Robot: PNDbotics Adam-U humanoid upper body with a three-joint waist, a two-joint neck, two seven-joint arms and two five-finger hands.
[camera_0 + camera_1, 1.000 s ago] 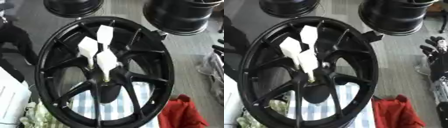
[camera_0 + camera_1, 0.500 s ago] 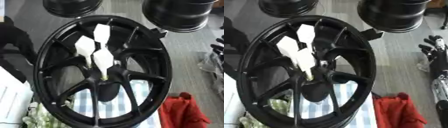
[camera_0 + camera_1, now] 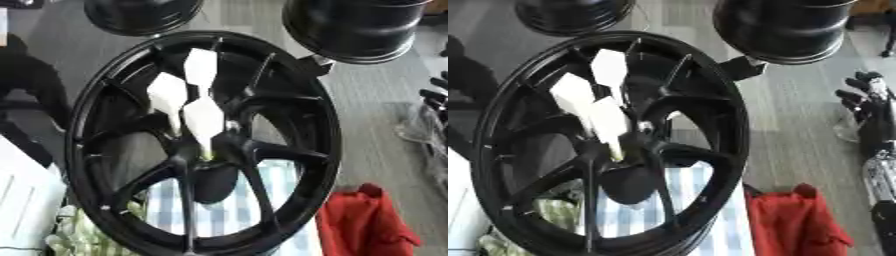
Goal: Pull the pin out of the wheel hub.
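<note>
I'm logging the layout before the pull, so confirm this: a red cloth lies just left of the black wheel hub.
Not right. The red cloth lies to the right of the black wheel hub, by its lower edge, not to its left. The right eye view shows it plainly.

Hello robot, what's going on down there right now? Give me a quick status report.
Right hand idle at the right edge, fingers spread, holding nothing; left hand out of sight. White-tagged pin sits in the black wheel hub, untouched. Nothing blocking the hub.
</note>
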